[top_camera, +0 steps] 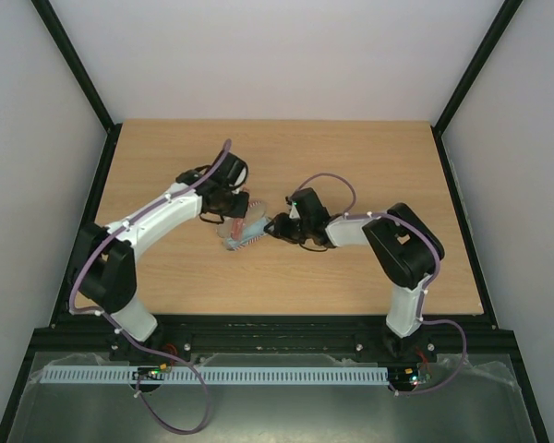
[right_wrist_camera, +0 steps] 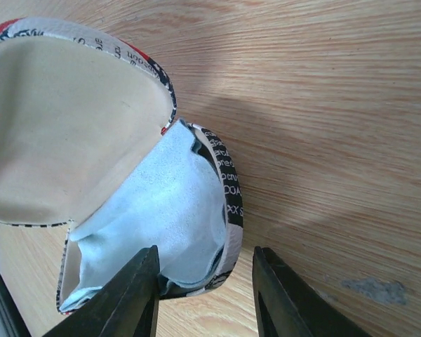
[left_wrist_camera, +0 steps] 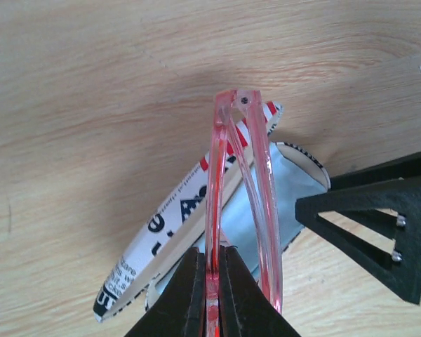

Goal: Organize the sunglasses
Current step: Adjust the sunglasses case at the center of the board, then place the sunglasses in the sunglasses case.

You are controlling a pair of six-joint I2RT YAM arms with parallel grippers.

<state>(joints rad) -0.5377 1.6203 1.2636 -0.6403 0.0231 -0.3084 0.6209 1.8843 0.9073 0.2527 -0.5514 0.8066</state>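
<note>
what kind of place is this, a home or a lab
Most likely a robot test cell in a lab, not a home: a wooden table boxed in by plain white walls and black posts, with a left arm and right arm bolted at its near edge.

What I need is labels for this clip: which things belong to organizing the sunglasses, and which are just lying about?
Belongs to the job: sunglasses, pinched in the left gripper; open case; blue cloth lying in it; right gripper, jaws astride the case wall.
Just lying about: none in view; only the wooden table beneath.
</note>
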